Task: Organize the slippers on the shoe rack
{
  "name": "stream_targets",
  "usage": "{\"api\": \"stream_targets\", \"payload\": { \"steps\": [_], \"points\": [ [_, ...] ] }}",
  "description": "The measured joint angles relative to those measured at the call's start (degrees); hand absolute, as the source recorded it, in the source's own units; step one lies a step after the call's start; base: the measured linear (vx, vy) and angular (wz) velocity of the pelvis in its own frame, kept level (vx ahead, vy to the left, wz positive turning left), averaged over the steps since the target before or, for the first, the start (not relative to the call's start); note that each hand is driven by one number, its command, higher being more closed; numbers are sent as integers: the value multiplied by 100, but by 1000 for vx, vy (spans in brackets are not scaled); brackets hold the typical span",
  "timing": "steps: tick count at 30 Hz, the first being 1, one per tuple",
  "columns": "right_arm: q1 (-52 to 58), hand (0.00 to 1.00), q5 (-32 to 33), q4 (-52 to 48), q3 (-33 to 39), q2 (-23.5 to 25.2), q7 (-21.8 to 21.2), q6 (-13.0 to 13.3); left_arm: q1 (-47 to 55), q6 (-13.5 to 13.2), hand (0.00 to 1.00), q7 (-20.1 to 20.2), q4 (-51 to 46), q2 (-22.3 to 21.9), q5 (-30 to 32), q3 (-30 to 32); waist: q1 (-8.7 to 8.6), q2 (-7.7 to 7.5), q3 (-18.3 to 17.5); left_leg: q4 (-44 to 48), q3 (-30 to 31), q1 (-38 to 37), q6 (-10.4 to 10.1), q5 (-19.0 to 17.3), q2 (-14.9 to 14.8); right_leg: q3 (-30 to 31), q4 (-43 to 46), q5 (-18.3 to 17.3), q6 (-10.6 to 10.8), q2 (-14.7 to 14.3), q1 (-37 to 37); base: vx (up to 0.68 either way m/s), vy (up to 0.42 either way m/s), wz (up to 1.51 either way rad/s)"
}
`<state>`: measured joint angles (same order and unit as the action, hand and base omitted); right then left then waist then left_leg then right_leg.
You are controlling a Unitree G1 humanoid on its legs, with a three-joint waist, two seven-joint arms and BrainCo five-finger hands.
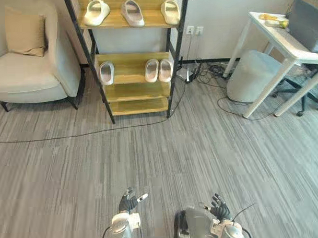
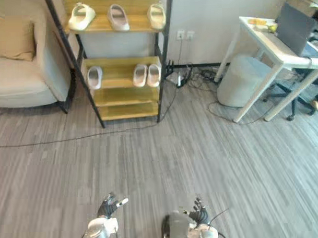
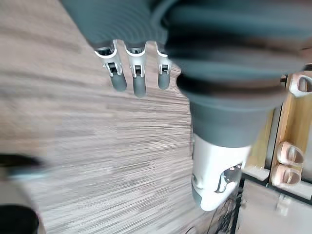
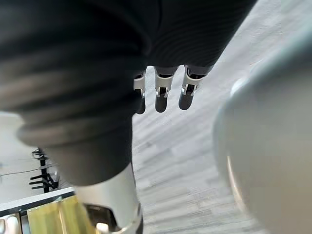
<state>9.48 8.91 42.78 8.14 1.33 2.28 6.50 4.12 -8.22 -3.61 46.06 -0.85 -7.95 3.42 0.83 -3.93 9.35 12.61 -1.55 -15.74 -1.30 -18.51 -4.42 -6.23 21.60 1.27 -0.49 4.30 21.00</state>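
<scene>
1. Hands. At the bottom edge of the left eye view, my left hand (image 1: 130, 202) sat left of centre and my right hand (image 1: 219, 207) right of centre. In the wrist views the left fingers (image 3: 139, 82) and the right fingers (image 4: 162, 97) were straight and apart over bare floor. Neither hand held anything.

2. Target. The shoe rack (image 1: 173, 50) stood in the upper centre of the frame, slightly left of the midline, well apart from both hands across open floor.
- Middle shelf: a single slipper (image 1: 106, 73) lay at the left. A close pair (image 1: 152, 70) lay at the right, side by side. All long axes ran front to back, in line with my approach.
- Top shelf: a cream slipper (image 1: 96, 11) lay skewed at the left, a grey-pink slipper (image 1: 132, 12) lay angled at centre, and a third slipper (image 1: 170, 11) lay at the right. All three were spaced apart.

3. Controlling relation. The rack lay almost straight ahead of the left hand, so I judged that hand the nearer. I judged that no reach was possible before closing the gap.

4. View differences. The eye views gave the whole layout on the shelves. The wrist views gave the finger state. The left wrist view also caught the close pair past the hand.

5. Surroundings. An armchair (image 1: 27, 76) stood at the upper left and a white table (image 1: 281, 39) at the upper right.
</scene>
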Motion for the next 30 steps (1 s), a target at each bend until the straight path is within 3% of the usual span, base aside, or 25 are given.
{"api": "stream_targets", "payload": {
  "steps": [1, 3, 4, 6, 7, 9, 10, 11, 13, 15, 16, 17, 18, 19, 20, 22, 24, 26, 27, 29, 30],
  "points": [
    [-164, 0, -13, 122, 16, -147, 12, 1, -57, 23, 0, -28, 130, -117, -3, 68, 1, 246, 15, 55, 144, -56, -44, -39, -224, -141, 233, -181, -31, -118, -50, 673, -291, 61],
    [-278, 0, -10, 163, 29, -252, 34, -15, -43, 19, 0, -9, 156, -249, 44, 179, -48, 500, 32, 673, 496, 191, -177, 315, -432, -486, 441, -742, -157, -180, -236, 519, -250, 56],
    [-263, 0, -13, 144, 55, -234, 33, -20, -59, 18, 0, -8, 153, -252, 59, 207, -53, 524, 54, 1075, 563, 335, -209, 456, -446, -576, 441, -857, -166, -207, -370, 498, -288, 64],
    [-235, 0, 14, 70, -50, -245, 48, -25, -40, 21, 0, -13, 102, -235, 64, 237, -19, 627, 154, 3170, 605, 1142, -700, 1335, -620, -746, 81, -1070, -243, -288, -1148, 423, -201, 41],
    [-235, 0, 27, 70, -140, -206, 84, -26, 68, 20, 0, -11, -52, -224, 63, 230, 31, 623, 190, 4341, 412, 1665, -733, 1195, -814, -781, -185, -1156, -326, -390, -1651, 430, -100, 15],
    [-224, 0, 59, 70, -194, -83, 120, -24, 184, 22, 0, -11, -246, -209, 64, 228, 140, 550, 217, 4896, -51, 2224, -596, 923, -940, -785, -587, -1272, -356, -410, -2265, 442, -111, 4],
    [-242, 0, 80, 72, -197, 45, 122, -28, 298, 20, 0, 0, -457, -199, 59, 168, 215, 493, 185, 4538, -519, 2762, -412, 724, -1003, -778, -976, -1376, -333, -406, -2713, 329, -88, 4],
    [-248, 0, 80, 74, -171, 39, 123, -28, 313, 16, 0, 0, -480, -199, 59, 171, 223, 489, 183, 4345, -605, 2840, -372, 665, -1000, -771, -1028, -1375, -315, -399, -2776, 349, -34, -7],
    [-311, 0, 79, 110, -158, 52, 124, -35, 327, 2, 0, -7, -507, -195, 56, 185, 283, 467, 190, 2858, -909, 3079, -262, 581, -776, -695, -1170, -1413, -167, -296, -2967, 385, 66, -17],
    [-410, 0, 76, 196, -153, -11, 137, -36, 339, -5, 0, -8, -498, -196, 56, 176, 305, 467, 192, 1024, -1030, 3074, -231, 897, -402, -591, -1336, -1532, 23, -139, -3180, 528, 205, -30],
    [-494, 0, 71, 407, -161, -137, 161, -34, 369, -10, 0, -6, -458, -188, 57, 160, 362, 520, 138, 137, -1027, 3025, -149, 1771, -196, -445, -1523, -1648, 232, -110, -3419, 507, 243, -33],
    [-496, 0, 71, 422, -162, -141, 162, -35, 368, -10, 0, -6, -452, -189, 54, 158, 375, 523, 126, 129, -1028, 3015, -111, 1857, -192, -420, -1526, -1660, 260, -111, -3437, 640, 266, -32],
    [-546, 0, 68, 585, -163, -98, 176, -52, 299, -10, 0, -16, -406, -79, 56, 165, 433, 270, 3, 179, -1101, 2990, 168, 1892, 55, -263, -1600, -1688, 347, 136, -3524, 455, 143, -10],
    [-531, 0, 61, 586, -169, -72, 172, -51, 286, -10, 0, -13, -389, -36, 58, 158, 426, 194, -32, 235, -1112, 3014, 205, 1834, 125, -220, -1552, -1656, 380, 210, -3495, 564, 164, 5],
    [-486, 0, 42, 568, -165, -42, 164, -50, 255, -7, 0, -10, -323, 19, 59, 117, 428, 114, -58, 461, -1146, 3040, 305, 1592, 199, -113, -1167, -1616, 439, 324, -3389, 438, 148, 19],
    [-469, 0, 8, 587, -144, -20, 163, -50, 237, -5, 0, -12, -259, 105, 59, -31, 419, 103, -60, 560, -1122, 2803, 353, 1246, 307, 99, 11, -1521, 607, 439, -3062, 486, 214, 23],
    [-463, 0, -2, 632, -164, 5, 127, -50, 205, 20, 0, -1, -57, 233, 59, -224, 381, 105, -29, 196, -1011, 2045, 405, 989, 506, 387, 2314, -1068, 1003, 635, -2265, 501, 201, 24],
    [-429, 0, -4, 617, -187, 20, 100, -52, 236, 26, 0, -3, -21, 249, 60, -266, 279, 123, -38, -59, -914, 1446, 421, 860, 569, 317, 3223, -1410, 745, 644, -1736, 398, 94, 32],
    [-373, 0, -4, 529, -207, 36, 98, -42, 233, 24, 0, 1, 11, 239, 60, -278, 232, 186, 1, -245, -819, 1097, 422, 819, 573, 177, 3172, -1666, 564, 573, -1442, 420, 54, 41],
    [-375, 0, -6, 523, -207, 36, 96, -33, 182, 27, 0, 3, 67, 230, 60, -268, 155, 187, 5, -453, -676, 795, 420, 812, 520, 2, 2495, -1810, 454, 426, -1098, 426, -22, 55],
    [-397, 0, -6, 521, -190, 31, 95, -30, 158, 25, 0, 7, 68, 219, 60, -265, 136, 194, 8, -521, -595, 642, 382, 789, 444, -50, 1731, -1774, 423, 281, -935, 402, -70, 60]
  ]
}}
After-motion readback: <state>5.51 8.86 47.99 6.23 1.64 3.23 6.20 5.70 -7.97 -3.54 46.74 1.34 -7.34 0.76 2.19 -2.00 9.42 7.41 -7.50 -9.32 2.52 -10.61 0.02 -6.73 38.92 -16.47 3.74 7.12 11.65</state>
